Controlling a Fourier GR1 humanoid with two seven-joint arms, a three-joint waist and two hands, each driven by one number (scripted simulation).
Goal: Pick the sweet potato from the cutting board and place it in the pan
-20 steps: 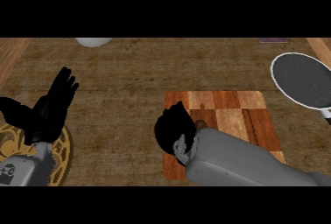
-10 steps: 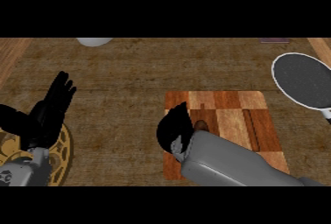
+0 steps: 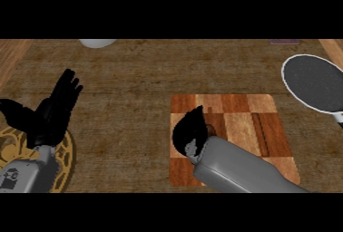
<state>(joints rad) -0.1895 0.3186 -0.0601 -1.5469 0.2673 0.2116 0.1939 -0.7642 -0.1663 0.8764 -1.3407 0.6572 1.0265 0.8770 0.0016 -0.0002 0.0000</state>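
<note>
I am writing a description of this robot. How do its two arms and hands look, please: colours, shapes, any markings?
Both forearms are smooth grey shells with rounded, boxy edges. Each ends in a black hand with slim fingers and a thumb: left hand, right hand. The left forearm carries a small dark marking near its lower end. No cables show.

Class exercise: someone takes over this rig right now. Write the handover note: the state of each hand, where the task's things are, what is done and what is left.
Right hand: over the left part of the cutting board, fingers pointing up the view; whether they are closed on anything cannot be seen.
Left hand: open, fingers up, resting at the view's left above a gold patterned plate.
Sweet potato: only a small brownish bit shows beside the right hand, on the board.
Pan: at the right edge, with nothing in it.
Done: hand brought to the potato.
Left: secure the grasp, lift, carry right, put it in the pan.
</note>
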